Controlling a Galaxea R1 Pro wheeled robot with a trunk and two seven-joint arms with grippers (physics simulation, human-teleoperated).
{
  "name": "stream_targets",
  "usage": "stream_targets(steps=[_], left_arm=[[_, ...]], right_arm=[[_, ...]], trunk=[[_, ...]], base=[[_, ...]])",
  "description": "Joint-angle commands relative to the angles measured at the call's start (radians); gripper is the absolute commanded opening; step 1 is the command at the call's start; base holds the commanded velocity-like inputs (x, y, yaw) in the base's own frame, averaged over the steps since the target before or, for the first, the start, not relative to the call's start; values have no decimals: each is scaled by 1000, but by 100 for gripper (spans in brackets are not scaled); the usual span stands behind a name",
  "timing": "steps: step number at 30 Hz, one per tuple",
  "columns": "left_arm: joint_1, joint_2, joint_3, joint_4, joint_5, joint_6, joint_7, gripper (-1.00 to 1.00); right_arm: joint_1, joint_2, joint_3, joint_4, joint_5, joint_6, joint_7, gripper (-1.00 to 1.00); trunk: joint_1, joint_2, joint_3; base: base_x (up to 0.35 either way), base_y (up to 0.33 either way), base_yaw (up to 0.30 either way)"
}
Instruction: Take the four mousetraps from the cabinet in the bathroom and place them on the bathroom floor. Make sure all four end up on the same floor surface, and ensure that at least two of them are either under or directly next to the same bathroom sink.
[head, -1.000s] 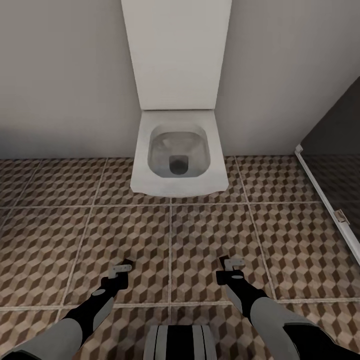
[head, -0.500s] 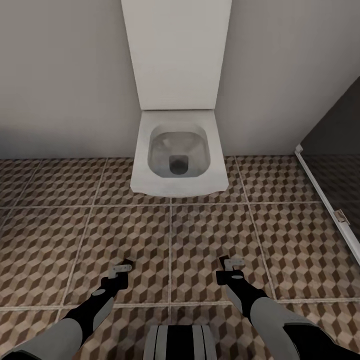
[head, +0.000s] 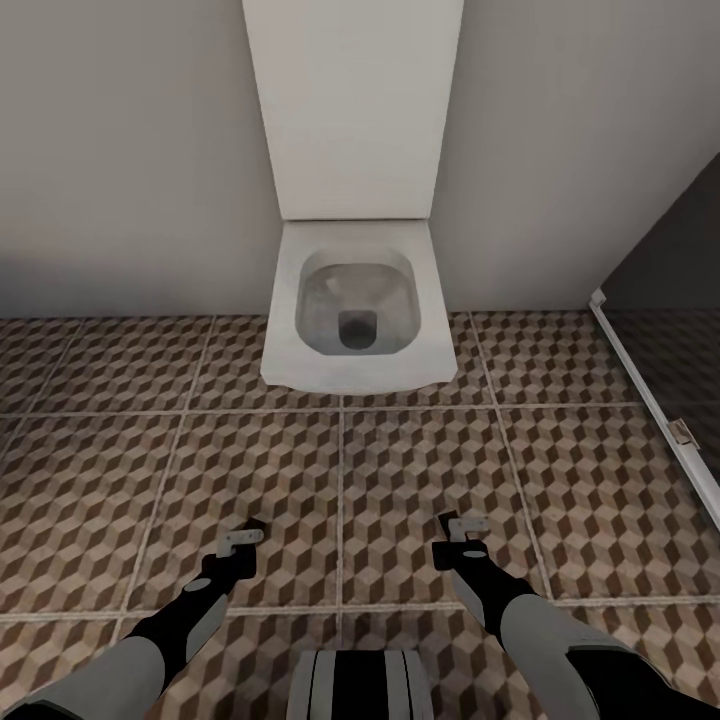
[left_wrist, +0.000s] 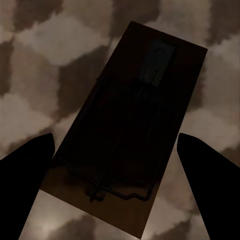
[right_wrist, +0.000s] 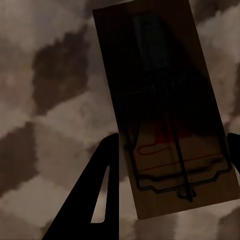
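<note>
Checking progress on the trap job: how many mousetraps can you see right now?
2. One mousetrap sits between the left gripper fingers; another mousetrap sits at the right gripper. Both hang over the bathroom floor. The other two may be elsewhere.

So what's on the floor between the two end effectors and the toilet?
Nothing: in the head view, only bare cube-patterned floor tiles lie between the left end effector, the right end effector and the toilet.

Matt wooden mousetraps (left_wrist: 135, 130) with dark metal wire; glossy white ceramic toilet (head: 352, 305).
</note>
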Motion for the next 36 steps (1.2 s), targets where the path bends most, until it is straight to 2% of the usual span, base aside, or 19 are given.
stream_targets(steps=[1, 15, 36], left_arm=[[0, 1, -9, 0, 7, -3, 7, -100], [0, -1, -8, -2, 3, -6, 9, -100], [0, 1, -11, -2, 2, -8, 8, -100]], right_arm=[[0, 1, -3, -2, 9, 6, -2, -100], [0, 1, -2, -2, 10, 2, -2, -100], [0, 1, 1, -2, 12, 0, -1, -100]], trunk=[[0, 0, -1], [0, 0, -1], [0, 0, -1]], base=[[0, 0, 0], [17, 0, 0], [298, 0, 0]])
